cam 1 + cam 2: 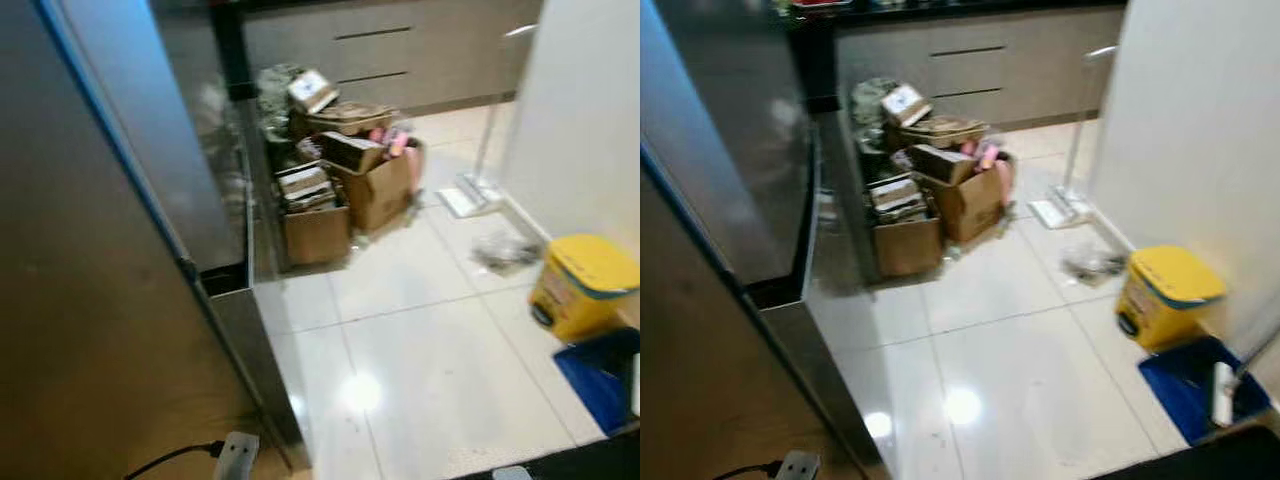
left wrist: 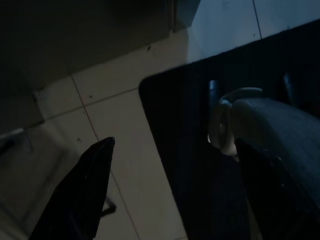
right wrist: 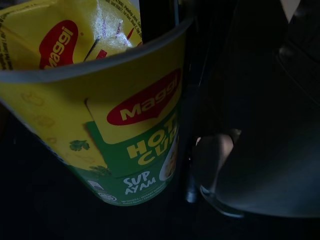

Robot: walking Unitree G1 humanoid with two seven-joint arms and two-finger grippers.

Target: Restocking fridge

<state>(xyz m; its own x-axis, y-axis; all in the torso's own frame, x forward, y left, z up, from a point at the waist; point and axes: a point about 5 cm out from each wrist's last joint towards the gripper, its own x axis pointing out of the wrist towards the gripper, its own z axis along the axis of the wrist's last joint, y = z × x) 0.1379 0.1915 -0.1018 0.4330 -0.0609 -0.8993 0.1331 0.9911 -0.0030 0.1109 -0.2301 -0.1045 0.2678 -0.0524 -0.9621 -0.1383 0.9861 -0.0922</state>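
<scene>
The right hand (image 3: 150, 125) seems to be pinching a yellow Maggi noodle cup (image 3: 105, 115), though its fingers are hard to see in the dark. The cup's long way runs along the hand. The left hand (image 2: 170, 190) hangs spread wide, holding nothing, over the floor. The fridge (image 1: 110, 250) stands close on the left. Cardboard boxes (image 1: 340, 190) sit farther off.

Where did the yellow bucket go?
The yellow bucket sits on the white tiled floor on the robot's right in the head views, against the white wall, just beyond a blue dustpan.
</scene>
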